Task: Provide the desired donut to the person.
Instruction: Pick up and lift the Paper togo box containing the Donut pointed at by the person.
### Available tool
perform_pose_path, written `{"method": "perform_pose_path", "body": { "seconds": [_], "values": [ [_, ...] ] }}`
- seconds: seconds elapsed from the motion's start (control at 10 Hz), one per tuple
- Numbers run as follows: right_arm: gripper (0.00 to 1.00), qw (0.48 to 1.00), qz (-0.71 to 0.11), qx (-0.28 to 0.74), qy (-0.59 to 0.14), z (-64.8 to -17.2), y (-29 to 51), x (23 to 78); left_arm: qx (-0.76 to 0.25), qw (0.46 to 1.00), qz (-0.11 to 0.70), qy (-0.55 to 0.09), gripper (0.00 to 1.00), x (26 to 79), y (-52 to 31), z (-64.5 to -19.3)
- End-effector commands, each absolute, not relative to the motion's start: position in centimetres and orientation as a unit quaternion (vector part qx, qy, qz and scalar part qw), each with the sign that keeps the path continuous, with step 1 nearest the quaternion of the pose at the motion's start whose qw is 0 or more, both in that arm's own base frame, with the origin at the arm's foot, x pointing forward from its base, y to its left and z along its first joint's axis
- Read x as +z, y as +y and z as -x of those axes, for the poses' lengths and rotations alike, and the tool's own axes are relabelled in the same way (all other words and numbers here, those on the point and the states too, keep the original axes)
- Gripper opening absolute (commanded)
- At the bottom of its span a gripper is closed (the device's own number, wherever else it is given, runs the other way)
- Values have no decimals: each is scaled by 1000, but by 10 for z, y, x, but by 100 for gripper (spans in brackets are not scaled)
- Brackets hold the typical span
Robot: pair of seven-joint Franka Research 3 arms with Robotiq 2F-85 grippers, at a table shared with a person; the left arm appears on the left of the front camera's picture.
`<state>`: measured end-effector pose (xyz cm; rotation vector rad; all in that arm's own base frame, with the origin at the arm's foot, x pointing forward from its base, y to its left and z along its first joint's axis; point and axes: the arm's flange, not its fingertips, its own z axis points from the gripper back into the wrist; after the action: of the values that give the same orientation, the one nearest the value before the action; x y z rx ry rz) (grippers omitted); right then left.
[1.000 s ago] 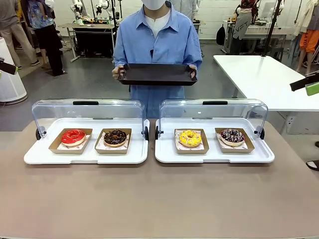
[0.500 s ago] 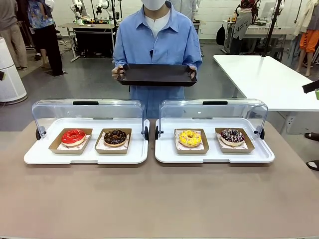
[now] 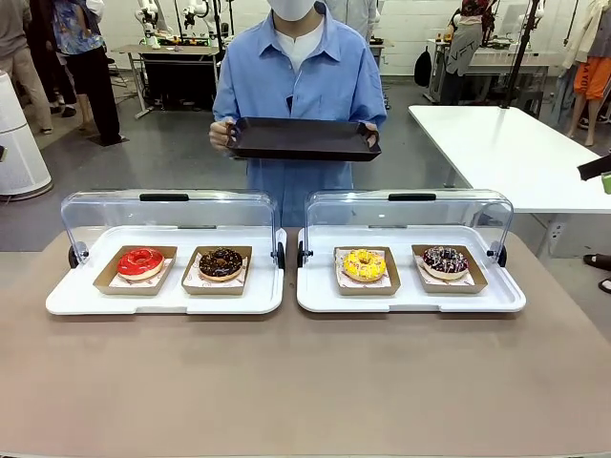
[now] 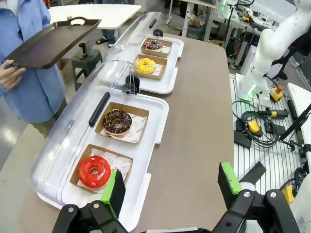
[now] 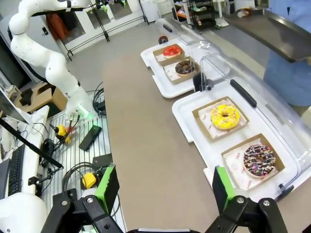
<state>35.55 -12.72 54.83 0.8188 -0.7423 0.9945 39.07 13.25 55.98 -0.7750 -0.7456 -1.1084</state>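
A person (image 3: 301,86) in a light blue shirt is pictured at the far side of the table (image 3: 305,391), with a black serving tray (image 3: 304,139) held level in both hands. Four donuts are set out in one row on the robot's side of that tray and lower than it, each in a shallow cardboard boat. The row is laid parallel to the tray's long axis.

To the robot's left of the serving tray, a red-glazed donut (image 3: 140,260) and a chocolate donut (image 3: 221,262) are seen on one white base (image 3: 162,303). To its right, a yellow donut (image 3: 365,264) and a dark sprinkled donut (image 3: 446,260) are seen on a second white base (image 3: 410,303). Both clear covers (image 3: 167,210) are shown rolled back toward the serving tray, so the donuts are exposed from the robot's side.

No hand is pointed, so the wanted donut cannot be told. That choice is judged to settle the arm. The left gripper (image 4: 172,183), its green pads held wide apart on nothing, is shown high and off to the left of the red and chocolate pair. The right gripper (image 5: 164,187), likewise spread and empty, is shown high and off to the right of the yellow and sprinkled pair. From either pair, the serving tray is reached by a carry across the rolled-back cover and inward toward the middle.
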Motion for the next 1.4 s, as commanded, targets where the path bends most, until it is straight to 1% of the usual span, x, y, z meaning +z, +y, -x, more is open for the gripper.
{"method": "perform_pose_path", "body": {
  "seconds": [0.0,1.3],
  "values": [
    [100,735,-374,452,-339,-355,-128,548,-496,715,354,-342,100,560,133,-391],
    [100,735,-374,452,-339,-355,-128,548,-496,715,354,-342,100,560,133,-391]
  ]
}}
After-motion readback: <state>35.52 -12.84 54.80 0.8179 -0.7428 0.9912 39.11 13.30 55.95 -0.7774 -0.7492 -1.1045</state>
